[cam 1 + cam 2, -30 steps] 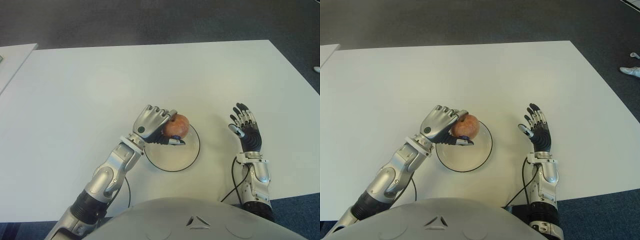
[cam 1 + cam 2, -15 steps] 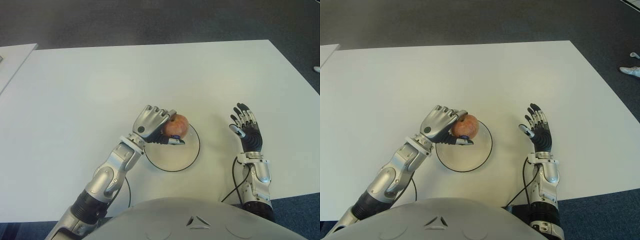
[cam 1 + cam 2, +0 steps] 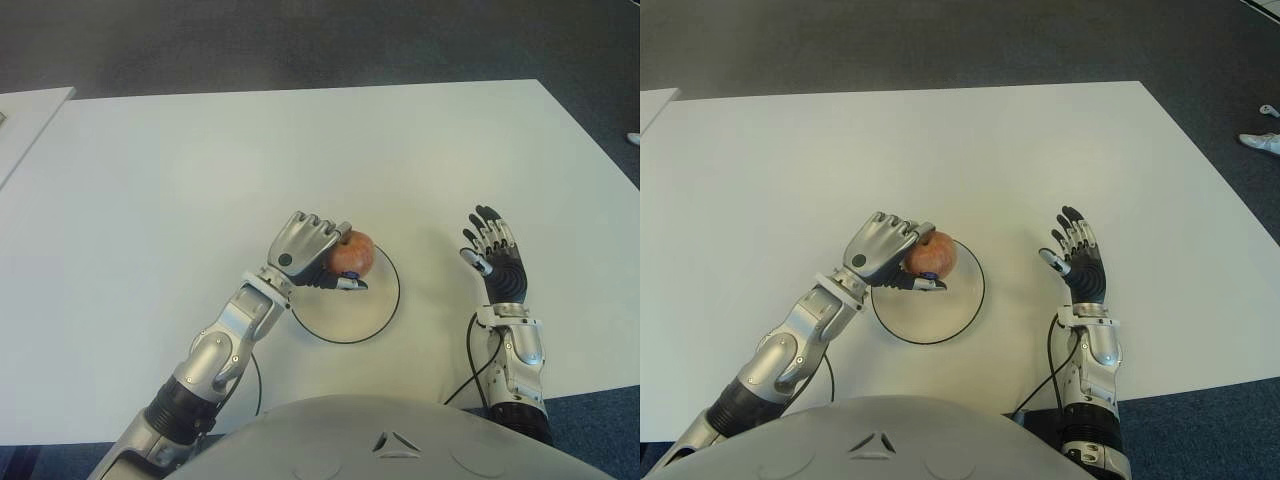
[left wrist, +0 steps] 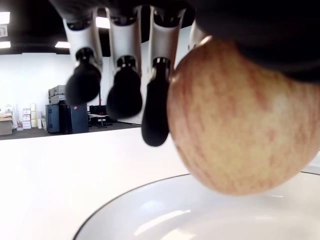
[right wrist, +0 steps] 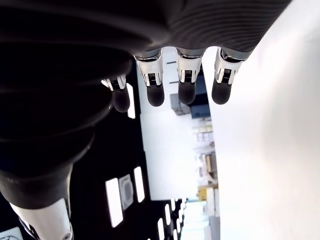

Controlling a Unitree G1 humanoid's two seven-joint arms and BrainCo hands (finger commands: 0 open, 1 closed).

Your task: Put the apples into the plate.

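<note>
White desk: our left hand grips the apple over the plate's rim; our right hand is spread. Released here, the apple may roll off.

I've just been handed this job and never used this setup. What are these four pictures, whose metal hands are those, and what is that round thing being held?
It is a humanoid robot with two fingered hands. Two pictures look down from its head; the other two sit on its wrists. On the white table lies a plate. The left robot hand grips an apple above the plate's rim; the left wrist picture shows it just over the plate, not yet set down. The right robot hand is open and empty, to the right of the plate.
</note>
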